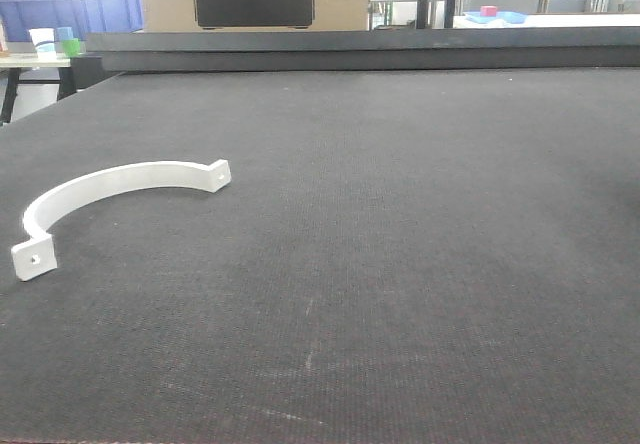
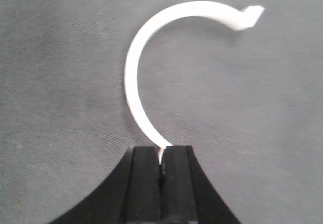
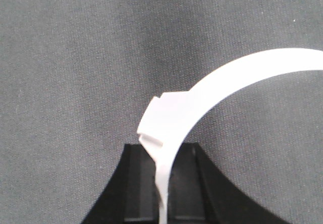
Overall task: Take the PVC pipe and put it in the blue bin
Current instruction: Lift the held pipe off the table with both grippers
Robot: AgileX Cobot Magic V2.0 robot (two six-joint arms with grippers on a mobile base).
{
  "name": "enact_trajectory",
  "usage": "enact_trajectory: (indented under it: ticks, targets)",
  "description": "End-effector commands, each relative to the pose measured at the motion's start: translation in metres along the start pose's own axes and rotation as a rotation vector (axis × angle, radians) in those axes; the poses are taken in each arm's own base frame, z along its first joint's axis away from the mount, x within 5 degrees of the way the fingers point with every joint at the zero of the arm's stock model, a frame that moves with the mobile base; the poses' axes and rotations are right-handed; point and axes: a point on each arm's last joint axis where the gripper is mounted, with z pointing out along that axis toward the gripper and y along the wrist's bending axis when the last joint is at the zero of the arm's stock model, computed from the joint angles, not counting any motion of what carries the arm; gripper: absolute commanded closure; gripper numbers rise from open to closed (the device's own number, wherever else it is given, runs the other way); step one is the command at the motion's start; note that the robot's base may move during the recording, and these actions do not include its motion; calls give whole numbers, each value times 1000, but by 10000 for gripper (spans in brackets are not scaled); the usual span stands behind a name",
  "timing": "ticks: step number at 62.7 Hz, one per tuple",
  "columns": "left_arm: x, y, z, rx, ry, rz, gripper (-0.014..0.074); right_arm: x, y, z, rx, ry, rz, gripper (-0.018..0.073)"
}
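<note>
Rightward, open mat (image 1: pixel 420 264) beside PVC pipe (image 1: pixel 130 174).

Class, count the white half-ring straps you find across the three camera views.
3, it seems: the lying strap on the mat's left; the left strap pinched in the left claw; the right strap pinched in the right claw. Others may lie out of view.

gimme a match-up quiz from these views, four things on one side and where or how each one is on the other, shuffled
Things:
1 blue bin
2 PVC pipe
3 left tool
4 cardboard box

Place or state:
a shut on the end of a white strap
b lying on the dark mat, near left
c far back, left
d far back, centre

Pairs: 1-c, 2-b, 3-a, 4-d
</note>
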Motion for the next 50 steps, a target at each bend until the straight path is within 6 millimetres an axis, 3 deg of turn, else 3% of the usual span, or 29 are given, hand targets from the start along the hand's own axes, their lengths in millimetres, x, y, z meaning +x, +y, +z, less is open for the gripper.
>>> enact_trajectory:
  ticks: [1,23,37,50]
  targets:
    - [-10,-1,11,-18,17,-3,707,-4,1,-4,-6,-47,-17,727]
    - [-43,2,45,-102,21,68,707,-7,2,-4,-13,-86,-17,727]
    - [-46,1,61,-88,44,258,707,-9,2,-5,-16,-102,-17,727]
    - [-46,1,77,-85,80,301,707,-9,2,-5,-18,-111,-17,727]
